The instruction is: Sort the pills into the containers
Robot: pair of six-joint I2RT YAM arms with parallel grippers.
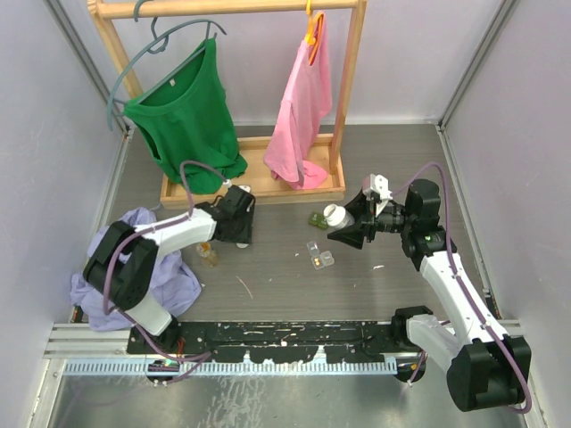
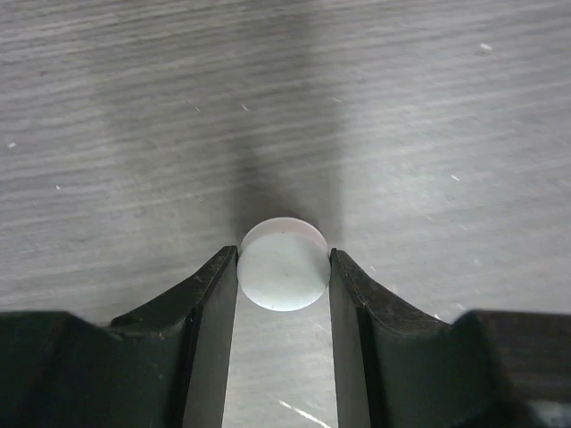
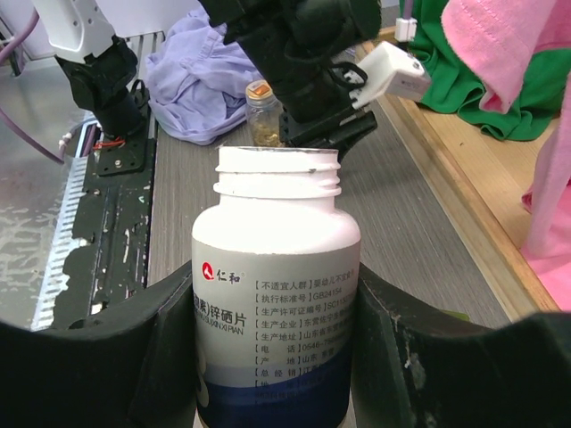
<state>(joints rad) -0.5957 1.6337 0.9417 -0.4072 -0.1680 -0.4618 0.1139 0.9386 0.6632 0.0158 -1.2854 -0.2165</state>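
A round white cap (image 2: pixel 284 267) lies flat on the grey table, and my left gripper (image 2: pixel 284 260) is shut on it, both fingers touching its rim. In the top view that left gripper (image 1: pixel 241 234) points down in front of the wooden rack. My right gripper (image 3: pixel 277 294) is shut on a white pill bottle (image 3: pixel 277 259) with a blue-banded label and no cap, held above the table (image 1: pixel 337 216). The clear container (image 1: pixel 318 254) and the dark green container (image 1: pixel 318 218) lie on the table under and beside the bottle. Small yellow-orange pills show in the clear container.
A small amber jar (image 1: pixel 208 256) stands beside the left arm, next to a crumpled purple cloth (image 1: pixel 134 263). A wooden clothes rack (image 1: pixel 259 187) with a green top (image 1: pixel 187 116) and a pink top (image 1: pixel 303 116) fills the back.
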